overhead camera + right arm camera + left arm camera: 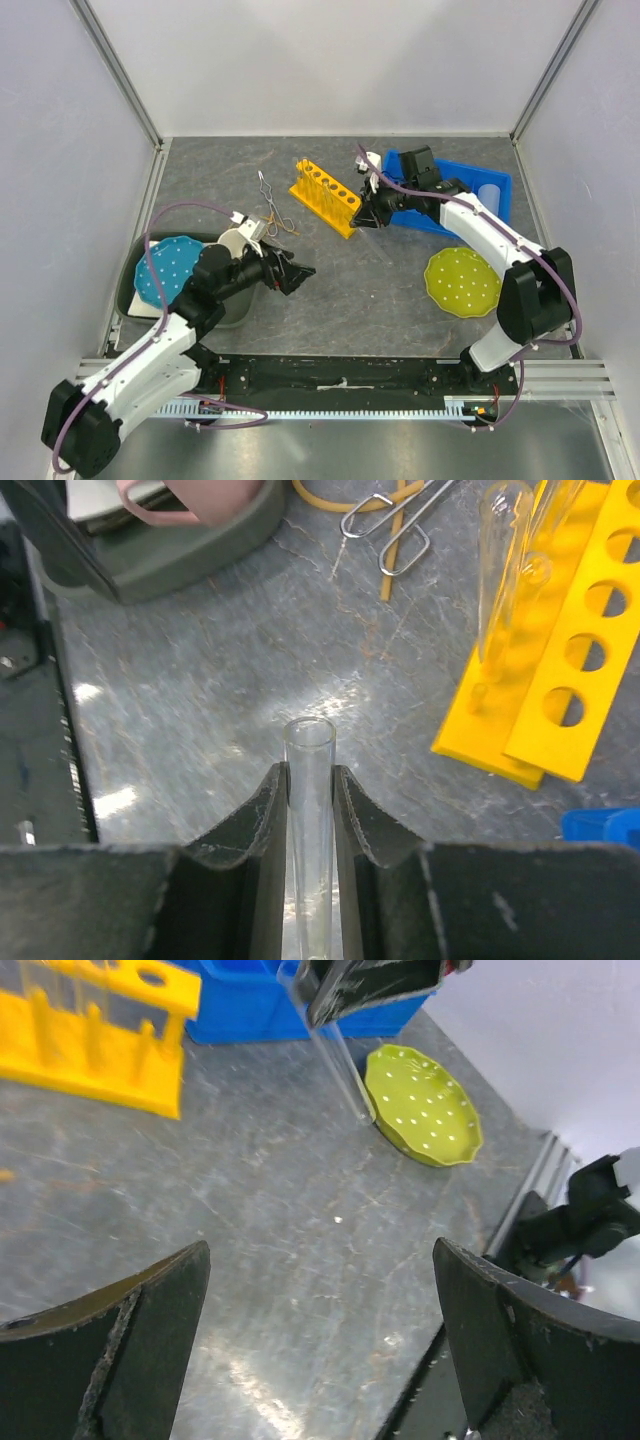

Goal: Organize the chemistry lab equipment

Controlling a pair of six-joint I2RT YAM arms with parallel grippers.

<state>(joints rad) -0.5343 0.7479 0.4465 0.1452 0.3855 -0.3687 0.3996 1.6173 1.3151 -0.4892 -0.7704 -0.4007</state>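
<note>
While the left arm stretches from its near-left base toward the middle of the table [340,310], the left tool [291,272] hangs spread wide over bare surface, holding nothing. The right arm reaches from the near right to the far middle with its elbow bent. The right tool [372,214] pinches one thin clear rod [310,755], which slants down from its fingers just right of the one yellow holed rack [325,197]. At least one more rod [495,580] stands in that rack. One pair of metal tongs [267,197] and one tan rubber loop [340,500] lie left of it. There are two dotted plates: the green plate [462,282] at the near right and the blue plate [168,268] at the left.
</note>
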